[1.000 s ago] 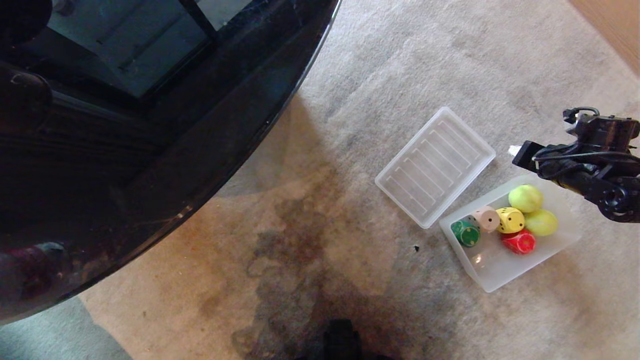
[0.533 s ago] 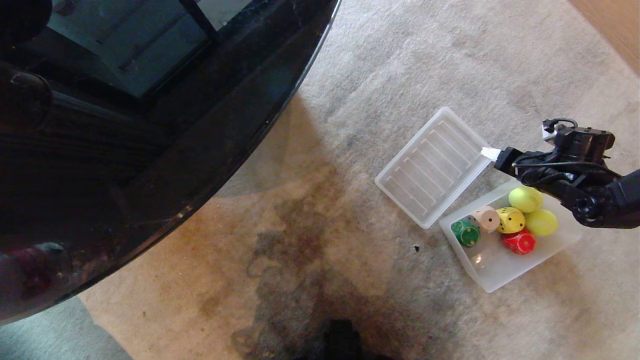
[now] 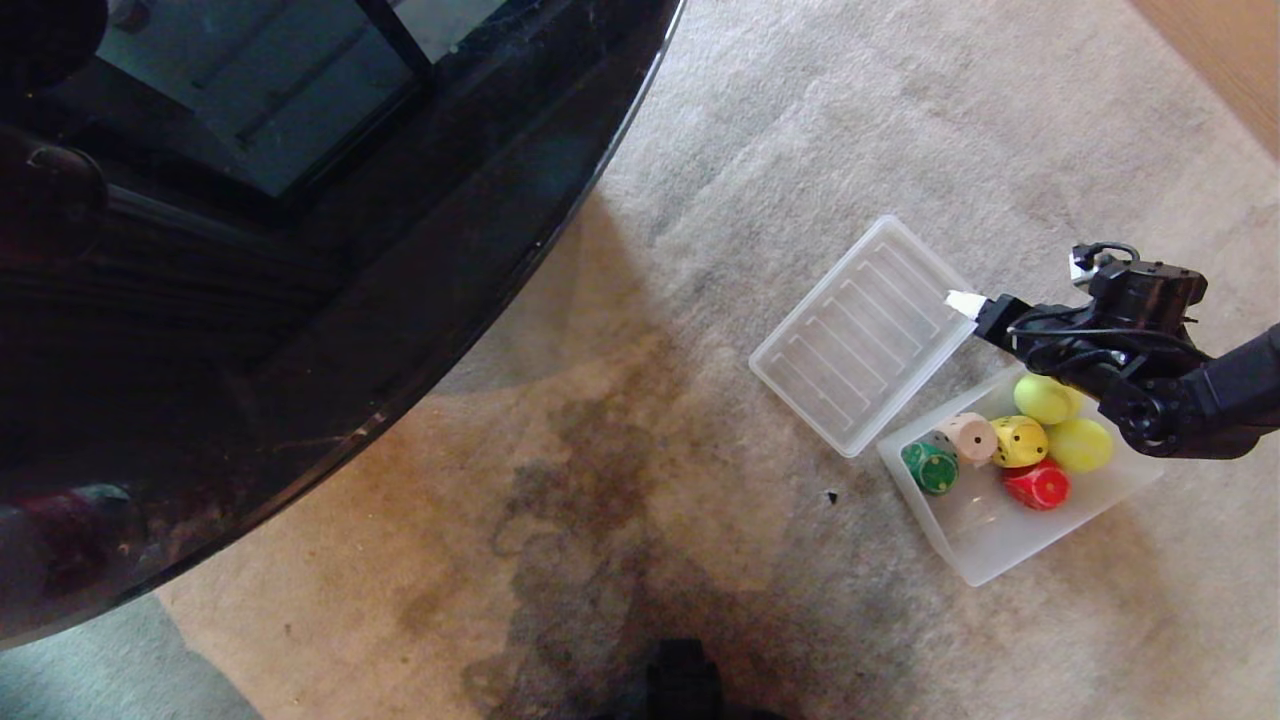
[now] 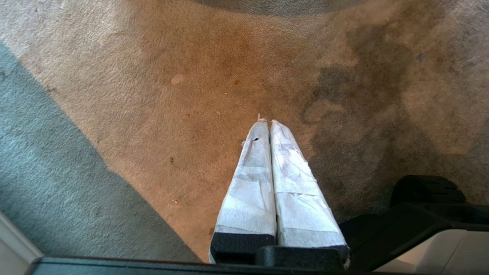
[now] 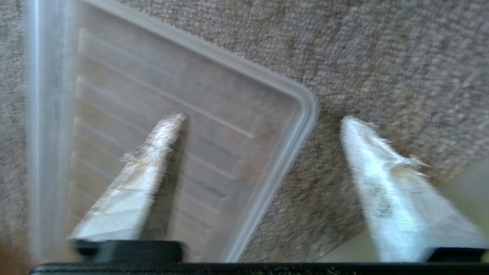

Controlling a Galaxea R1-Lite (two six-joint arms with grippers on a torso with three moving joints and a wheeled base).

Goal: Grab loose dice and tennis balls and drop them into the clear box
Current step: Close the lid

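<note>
While your right arm shifted left since a second ago, the head camera held put and nothing on the carpet (image 3: 700,200) shifted. Nearest you, a dark patch at the bottom edge was cut off and I couldn't tell what it was. Your left gripper (image 4: 266,123) hung parked over stained carpet, taped fingers pressed together, holding nothing; it only showed in its own wrist view.

Next out, the clear box (image 3: 985,555) sat on the carpet with everything in it: green die (image 3: 931,467), tan die (image 3: 969,436), yellow die (image 3: 1019,441), red die (image 3: 1038,485), and two tennis balls (image 3: 1081,445), one partly hidden under your arm. No loose pieces showed on the floor.

Your right gripper (image 3: 965,302) had moved left: earlier it was over the box's far corner, now its taped tip sat over the right corner of the ribbed lid (image 3: 860,335). Its fingers (image 5: 153,152) were spread wide and empty, one over the lid, the other over bare carpet; that wrist view was smeared, so height above the lid was unclear. The lid lay flat, just short of the box's corner.

Farthest, a glossy black curved surface (image 3: 300,300) filled the upper left, cut off by the frame.
</note>
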